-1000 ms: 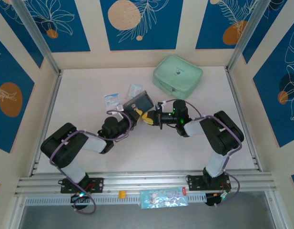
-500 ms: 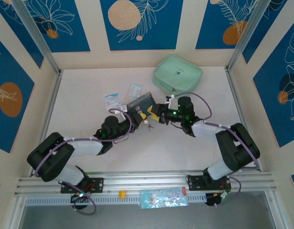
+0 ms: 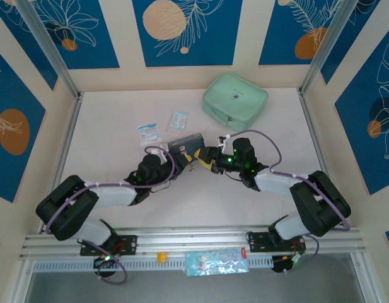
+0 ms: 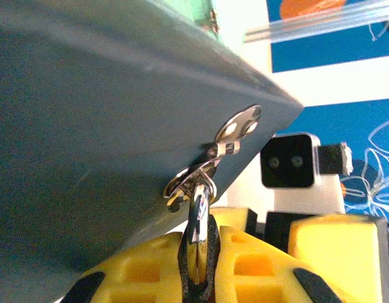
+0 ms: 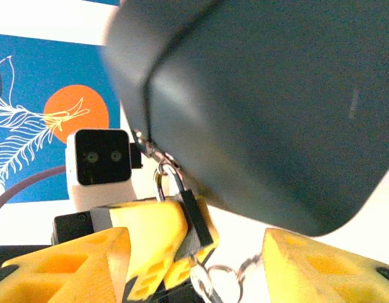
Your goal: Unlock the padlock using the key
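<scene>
From above, both arms reach to the middle of the desk (image 3: 106,120) and meet at the near side of a dark tin box (image 3: 185,141). The left tool (image 3: 185,159) and the right tool (image 3: 202,155) sit just beside each other there, and what is between them is too small to make out. A green pouch (image 3: 235,98) lies at the back, and two small packets (image 3: 161,126) lie near the box. In the left wrist view, the left tool (image 4: 197,249) has its yellow fingers (image 4: 150,268) pressed together on the thin dark padlock (image 4: 198,268). The silver shackle (image 4: 197,211) goes up through a metal loop (image 4: 197,180) on the side of the tin box. The right arm's little camera (image 4: 289,163) looks back from behind. In the right wrist view, the padlock hangs from the box, pinched in the other arm's yellow fingers. The right tool (image 5: 194,268) is spread wide, one finger on each side, and touches nothing. The key (image 5: 220,279) hangs on its ring right under the padlock, between those spread fingers. I cannot tell if it is in the keyhole.
</scene>
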Action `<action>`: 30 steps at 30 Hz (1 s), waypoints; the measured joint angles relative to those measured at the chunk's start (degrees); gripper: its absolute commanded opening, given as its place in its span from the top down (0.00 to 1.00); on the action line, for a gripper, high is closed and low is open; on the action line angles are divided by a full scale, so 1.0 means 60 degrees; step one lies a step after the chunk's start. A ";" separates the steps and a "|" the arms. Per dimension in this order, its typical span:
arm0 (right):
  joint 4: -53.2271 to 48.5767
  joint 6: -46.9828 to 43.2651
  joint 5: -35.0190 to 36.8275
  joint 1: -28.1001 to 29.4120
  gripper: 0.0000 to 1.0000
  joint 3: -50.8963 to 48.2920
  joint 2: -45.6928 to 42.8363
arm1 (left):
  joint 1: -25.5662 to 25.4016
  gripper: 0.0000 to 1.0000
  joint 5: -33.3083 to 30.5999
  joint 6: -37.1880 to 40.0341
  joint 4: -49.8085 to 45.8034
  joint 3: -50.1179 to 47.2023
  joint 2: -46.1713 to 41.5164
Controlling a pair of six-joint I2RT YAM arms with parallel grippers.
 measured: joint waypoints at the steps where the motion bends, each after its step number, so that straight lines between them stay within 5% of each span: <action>1: 0.0040 0.0025 0.0007 0.0029 0.42 -0.0036 0.0000 | 0.0000 1.00 -0.0098 0.0025 -0.0142 0.0044 0.0004; 10: 0.1213 0.0627 0.0226 0.0543 0.53 -0.0608 0.0117 | -0.0051 1.00 -0.0484 0.0022 -0.0178 0.0386 0.0488; 20: 0.4033 0.1869 0.0688 0.0827 0.65 -0.0918 0.2025 | -0.0168 1.00 -0.0892 -0.0441 0.0197 0.0386 0.0918; 24: 0.4415 0.2047 0.0958 0.0951 0.65 -0.1060 0.2127 | -0.0211 1.00 -0.0900 -0.0525 0.0233 0.0386 0.0925; 30: 0.4521 0.2065 0.1257 0.1042 0.77 -0.1064 0.2000 | -0.0215 1.00 -0.0962 -0.0732 0.0393 0.0386 0.0965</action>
